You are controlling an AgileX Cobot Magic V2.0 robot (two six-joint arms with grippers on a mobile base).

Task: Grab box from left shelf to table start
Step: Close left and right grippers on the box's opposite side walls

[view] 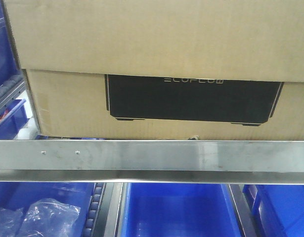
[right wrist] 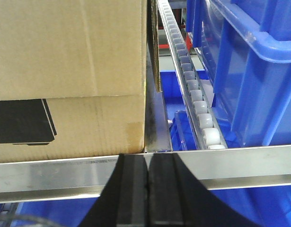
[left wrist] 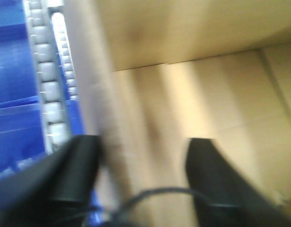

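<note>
- You see the box (view: 156, 44) in matt brown corrugated cardboard, faintly ribbed; its black panel (view: 191, 101) is printed smooth;
- The left shelf (view: 152, 157) shows you a brushed silver metal rail, softly reflective; its rollers (right wrist: 198, 106) look smooth pale plastic;
- The bins (view: 176, 212) are glossy blue plastic; a bag (view: 45, 219) is crinkled clear film

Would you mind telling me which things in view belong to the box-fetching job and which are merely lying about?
Belonging to the job:
- box
- left shelf, seen by its silver front rail
- left gripper, open
- right gripper, shut

Just lying about:
- blue bins
- clear plastic bag, lower left
</note>
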